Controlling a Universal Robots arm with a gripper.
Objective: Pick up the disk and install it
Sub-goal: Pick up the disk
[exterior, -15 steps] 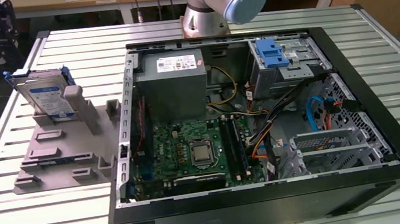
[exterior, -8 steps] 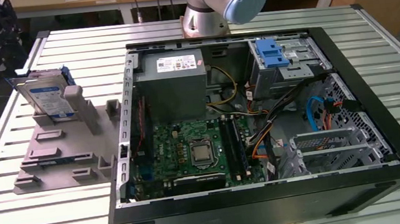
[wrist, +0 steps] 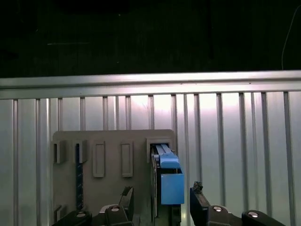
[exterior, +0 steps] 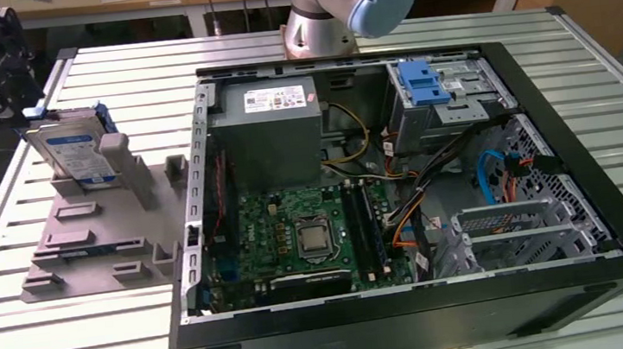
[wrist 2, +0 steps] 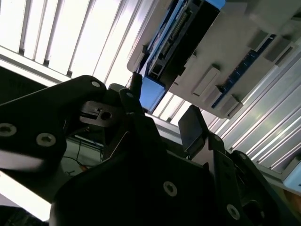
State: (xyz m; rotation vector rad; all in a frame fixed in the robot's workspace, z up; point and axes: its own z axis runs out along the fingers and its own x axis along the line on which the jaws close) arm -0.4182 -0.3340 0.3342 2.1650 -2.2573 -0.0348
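The disk (exterior: 70, 153) stands on edge in a slot at the far end of a grey holder (exterior: 93, 245), at the exterior view's left, outside the computer case. It is silver with a white-and-blue label and blue rails. My gripper (exterior: 14, 80) hangs just above and behind it. In the first wrist view the disk's blue end (wrist: 168, 181) lies between my two black fingertips (wrist: 196, 190), with a gap on each side. The second wrist view shows the same: gripper (wrist 2: 162, 106) open, the blue disk corner (wrist 2: 153, 92) between the fingers, no contact seen.
The open computer case (exterior: 208, 159) lies flat in the middle of the slatted metal table (exterior: 96, 336). Inside are the grey power-supply box (exterior: 266, 131), the motherboard (exterior: 294, 233), cables, and a metal drive cage with a blue latch (exterior: 424, 84). The arm's base (exterior: 324, 17) stands behind the case.
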